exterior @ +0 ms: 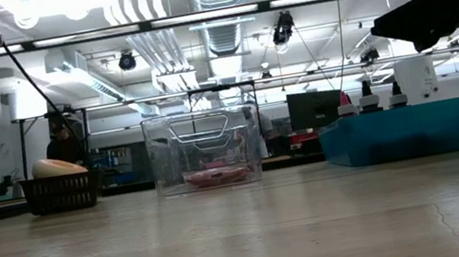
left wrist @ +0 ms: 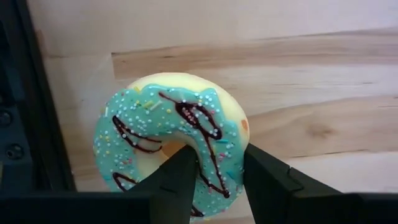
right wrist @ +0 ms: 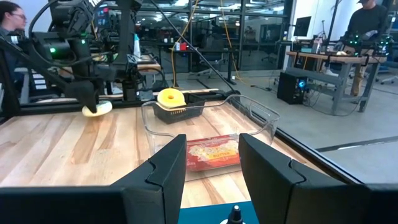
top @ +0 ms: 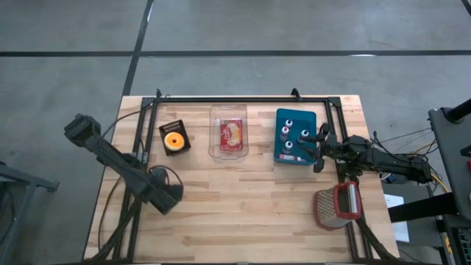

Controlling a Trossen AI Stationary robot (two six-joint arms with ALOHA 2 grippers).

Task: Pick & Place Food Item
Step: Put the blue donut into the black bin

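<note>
A doughnut (left wrist: 168, 127) with teal icing, sprinkles and dark drizzle is in my left gripper (left wrist: 219, 158), over the table's near left part. In the high view the gripper (top: 166, 196) hides it. It shows in the right wrist view (right wrist: 97, 110), low over the wood. A clear plastic container (top: 230, 132) at the far middle holds a red food packet (top: 232, 133). A black basket (top: 174, 138) to its left holds a yellow doughnut. My right gripper (right wrist: 211, 171) is open and empty over a blue tray (top: 295, 136) of bottles. My left gripper pinches one side of the doughnut's ring (left wrist: 217, 168). One finger (left wrist: 180, 177) is in the hole and the other (left wrist: 267, 180) is outside the rim. The fingers come from above, pointing down. The doughnut hangs tilted below them, iced face toward the wrist camera, seemingly just clear of the table.
A red and grey object (top: 337, 207) lies at the near right. A black frame rail (top: 243, 99) runs along the far edge, with struts down both sides. Bare wood lies between the container and the near edge. People and desks show in the room beyond.
</note>
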